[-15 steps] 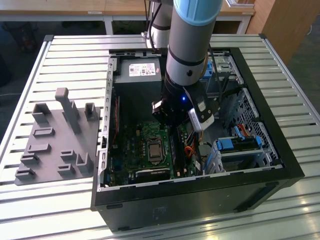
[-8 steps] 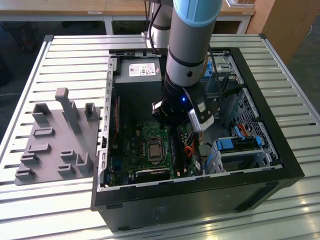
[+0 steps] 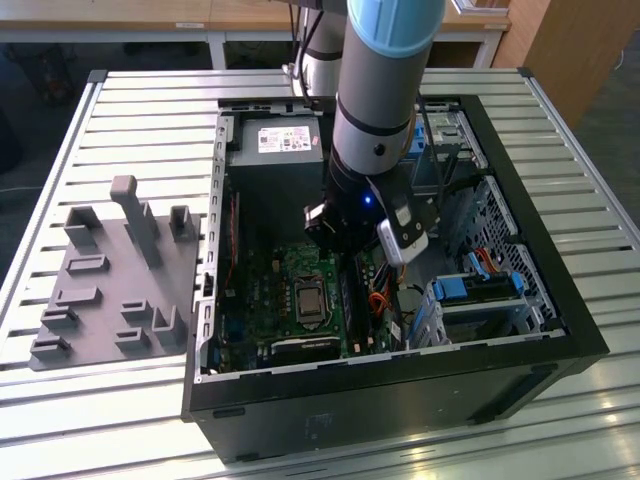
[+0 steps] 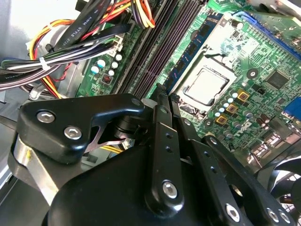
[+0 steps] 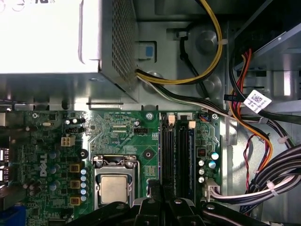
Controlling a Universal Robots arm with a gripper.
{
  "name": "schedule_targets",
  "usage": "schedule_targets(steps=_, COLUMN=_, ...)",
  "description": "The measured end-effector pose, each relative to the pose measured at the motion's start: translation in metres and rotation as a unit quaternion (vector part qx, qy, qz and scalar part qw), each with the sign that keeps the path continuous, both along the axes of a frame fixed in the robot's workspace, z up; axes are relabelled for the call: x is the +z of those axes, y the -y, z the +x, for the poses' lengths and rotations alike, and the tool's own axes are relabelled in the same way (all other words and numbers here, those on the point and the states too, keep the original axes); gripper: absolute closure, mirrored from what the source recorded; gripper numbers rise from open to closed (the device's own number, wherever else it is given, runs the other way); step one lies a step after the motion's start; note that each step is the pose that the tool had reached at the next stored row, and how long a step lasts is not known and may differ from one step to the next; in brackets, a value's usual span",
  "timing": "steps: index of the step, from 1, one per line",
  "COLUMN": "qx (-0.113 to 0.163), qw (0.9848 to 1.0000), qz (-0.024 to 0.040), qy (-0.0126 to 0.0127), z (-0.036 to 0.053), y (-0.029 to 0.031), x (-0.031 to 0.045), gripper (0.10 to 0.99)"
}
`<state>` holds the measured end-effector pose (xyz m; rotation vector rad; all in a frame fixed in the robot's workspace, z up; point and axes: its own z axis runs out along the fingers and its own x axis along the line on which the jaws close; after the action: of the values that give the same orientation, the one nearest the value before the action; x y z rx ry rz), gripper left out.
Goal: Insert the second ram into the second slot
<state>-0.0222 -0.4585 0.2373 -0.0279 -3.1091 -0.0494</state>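
Arm partly blocks the memory slots, case edges run out of frame

In the exterior view the arm (image 3: 375, 120) covers only the far ends of the slots (image 3: 350, 300); in the first wrist view the gripper (image 5: 157, 197) hides their near ends, and 1 blue stick (image 5: 191, 160) is partly visible.

Exterior view is evenly lit and daylight-bright; slatted table (image 3: 120, 130) reads pale with soft sheen near the front edge. Open PC case (image 3: 500, 330) is dim inside — my arm (image 3: 385, 90) throws shade over the board below it. Small blue glow on my wrist housing.

First wrist view: power supply (image 5: 51, 37) beyond my gripper (image 5: 160, 200) is blown out white, detail gone; motherboard (image 5: 117, 136) is sharp and well exposed.

Second wrist view: my black gripper body is close and soft-focus with specular highlights on its screws — board beyond it is crisp, and the upper corner is washed out.
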Motion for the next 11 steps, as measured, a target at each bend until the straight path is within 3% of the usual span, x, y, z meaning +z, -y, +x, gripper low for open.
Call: schedule_targets(steps=11, qx=-0.001, qw=1.0000, qz=0.0000, qy=-0.0028, z=0.0037, y=0.0013, x=-0.0063, gripper=0.949)
